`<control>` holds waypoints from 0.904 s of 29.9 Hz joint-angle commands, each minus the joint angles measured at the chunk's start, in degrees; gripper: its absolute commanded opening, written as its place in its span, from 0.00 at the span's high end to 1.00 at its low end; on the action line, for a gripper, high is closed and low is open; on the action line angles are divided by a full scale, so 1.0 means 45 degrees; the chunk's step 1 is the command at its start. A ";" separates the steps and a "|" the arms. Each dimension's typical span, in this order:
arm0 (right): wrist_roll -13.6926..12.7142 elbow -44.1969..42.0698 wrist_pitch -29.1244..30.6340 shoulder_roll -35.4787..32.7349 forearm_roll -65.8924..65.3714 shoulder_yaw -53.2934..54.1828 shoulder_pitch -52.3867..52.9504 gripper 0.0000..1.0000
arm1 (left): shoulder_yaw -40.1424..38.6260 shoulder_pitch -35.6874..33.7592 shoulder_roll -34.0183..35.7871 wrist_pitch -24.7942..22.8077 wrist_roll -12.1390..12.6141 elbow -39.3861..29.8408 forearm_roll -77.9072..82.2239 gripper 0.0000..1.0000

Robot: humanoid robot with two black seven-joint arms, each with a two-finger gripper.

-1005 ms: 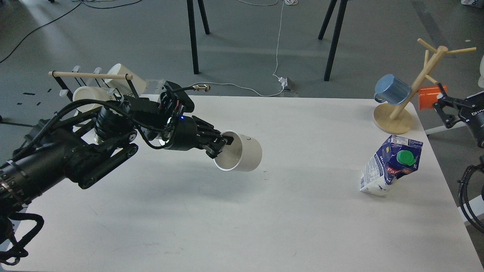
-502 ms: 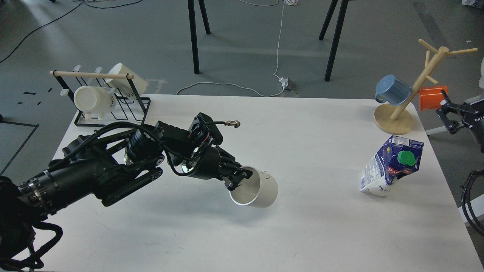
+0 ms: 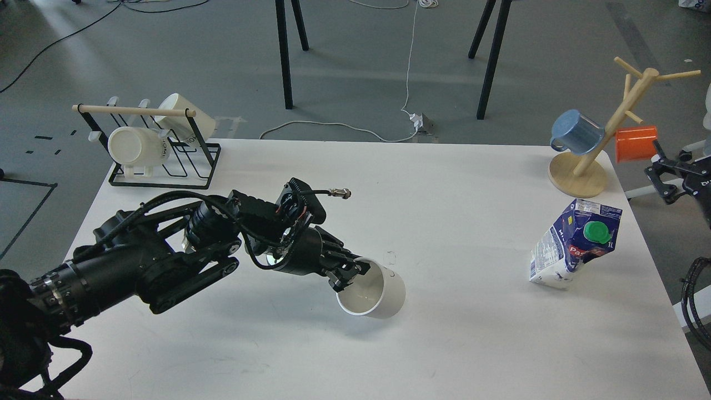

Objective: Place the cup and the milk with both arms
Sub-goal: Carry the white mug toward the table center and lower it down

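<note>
My left gripper [image 3: 350, 274] is shut on the rim of a white cup [image 3: 373, 290], one finger inside it. The cup is tilted with its mouth toward me and sits low at the white table [image 3: 455, 183], near its middle; I cannot tell whether it touches. A blue and white milk carton [image 3: 572, 244] with a green cap stands at the right of the table. My right gripper [image 3: 664, 178] is off the table's right edge, above and to the right of the carton, its fingers apart and empty.
A black wire rack [image 3: 161, 150] holding two white mugs stands at the back left. A wooden mug tree [image 3: 605, 133] with a blue mug [image 3: 576, 131] and an orange mug [image 3: 636, 143] stands at the back right. Table legs and cables are on the floor behind.
My left arm has swung the cup down and toward me from mid-air to table height; in the last half second it sank slightly more. My right gripper drifted a little to the right and down.
</note>
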 commanded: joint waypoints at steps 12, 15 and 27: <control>-0.0002 -0.0008 0.0000 0.0010 0.0028 -0.0003 -0.0081 0.04 | 0.0077 0.0186 0.0044 0.0001 0.0000 0.0057 0.0001 0.82; -0.0002 -0.0008 0.0000 0.0010 0.0028 -0.0003 -0.0081 0.04 | 0.0331 0.0167 0.0024 0.0001 0.0000 0.0057 0.0001 0.82; -0.0021 0.0011 0.0000 -0.0010 0.0028 0.0152 -0.0101 0.04 | -0.0505 0.0050 0.0161 0.0001 0.0000 0.0057 0.0001 0.16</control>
